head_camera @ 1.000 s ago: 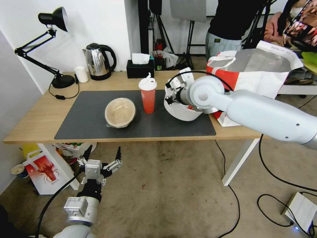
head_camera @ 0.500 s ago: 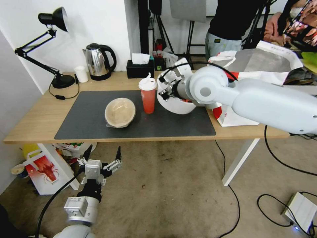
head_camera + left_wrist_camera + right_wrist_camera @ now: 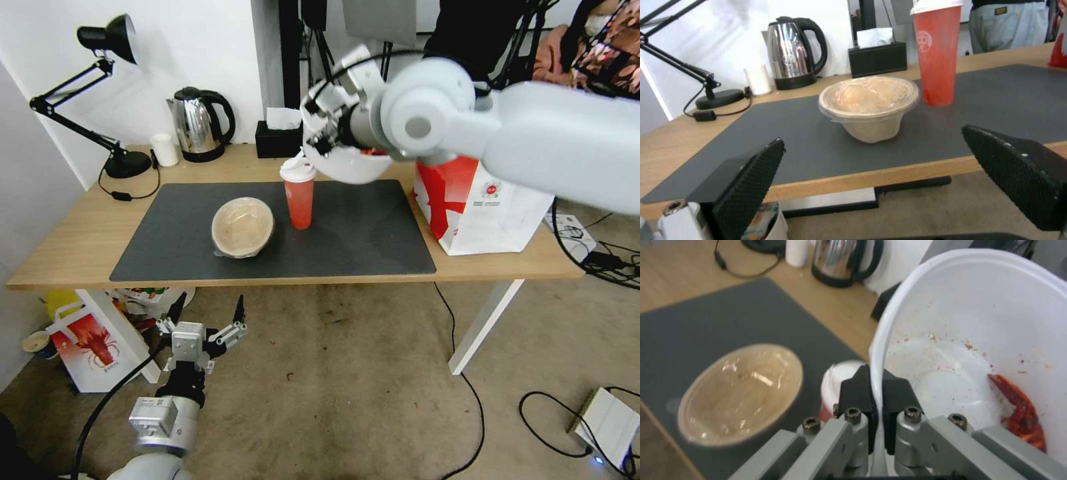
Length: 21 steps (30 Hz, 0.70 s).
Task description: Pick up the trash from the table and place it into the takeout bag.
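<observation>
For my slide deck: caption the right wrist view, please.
Right gripper pinches the rim of the white bowl holding red crayfish scraps.

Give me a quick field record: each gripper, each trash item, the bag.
right gripper: shut on white bowl rim, held above the table
left gripper: open, low in front of the table
beige bowl: on the mat
red cup: upright on the mat
takeout bag: standing at the table's right end

Right end effector (image 3: 876, 396) clamped, raised
</observation>
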Available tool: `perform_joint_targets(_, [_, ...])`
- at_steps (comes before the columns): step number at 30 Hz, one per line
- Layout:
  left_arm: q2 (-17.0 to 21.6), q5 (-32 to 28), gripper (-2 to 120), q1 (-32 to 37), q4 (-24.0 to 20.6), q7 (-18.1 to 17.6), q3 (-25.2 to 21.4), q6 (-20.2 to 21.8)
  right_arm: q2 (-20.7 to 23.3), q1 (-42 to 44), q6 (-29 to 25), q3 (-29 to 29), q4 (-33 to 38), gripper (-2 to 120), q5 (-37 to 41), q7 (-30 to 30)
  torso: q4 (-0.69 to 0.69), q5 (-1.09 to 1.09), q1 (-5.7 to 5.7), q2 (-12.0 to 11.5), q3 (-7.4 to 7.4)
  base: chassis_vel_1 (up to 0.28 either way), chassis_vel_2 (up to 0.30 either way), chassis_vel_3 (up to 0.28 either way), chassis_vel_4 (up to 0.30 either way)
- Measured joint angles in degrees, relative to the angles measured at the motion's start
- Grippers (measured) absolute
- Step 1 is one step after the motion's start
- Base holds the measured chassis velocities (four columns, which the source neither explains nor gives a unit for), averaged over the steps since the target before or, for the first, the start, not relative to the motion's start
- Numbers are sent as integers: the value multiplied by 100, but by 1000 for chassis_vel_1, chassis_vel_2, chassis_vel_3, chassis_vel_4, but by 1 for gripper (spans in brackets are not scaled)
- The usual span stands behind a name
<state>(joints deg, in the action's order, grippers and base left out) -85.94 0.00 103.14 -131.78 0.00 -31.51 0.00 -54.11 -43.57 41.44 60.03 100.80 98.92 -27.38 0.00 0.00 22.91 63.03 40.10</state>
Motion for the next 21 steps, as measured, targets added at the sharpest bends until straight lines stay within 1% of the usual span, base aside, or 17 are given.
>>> perform_joint_targets(6, [0, 0, 100, 0, 0, 0, 0, 0, -143, -299, 0, 111, -325, 0, 8, 154, 0, -1, 0, 0, 0, 0, 0, 0, 0])
perform_joint_targets(10, [0, 0, 100, 0, 0, 0, 0, 0, -330, -624, 0, 304, -834, 0, -18, 396, 0, 0, 0, 0, 0, 0, 0, 0, 0])
perform_joint_targets(13, [0, 0, 100, 0, 0, 0, 0, 0, -380, -737, 0, 360, -970, 0, -25, 458, 1, 0, 0, 0, 1, 0, 0, 0, 0])
perform_joint_targets(17, [0, 0, 100, 0, 0, 0, 0, 0, -376, -899, 1, 458, -1088, 0, -35, 557, 0, -1, 0, 0, 0, 0, 0, 0, 0])
perform_joint_targets(21, [0, 0, 100, 0, 0, 0, 0, 0, -284, -1107, 1, 605, -1292, 0, -37, 679, -1, 0, 0, 0, 0, 0, 0, 0, 0])
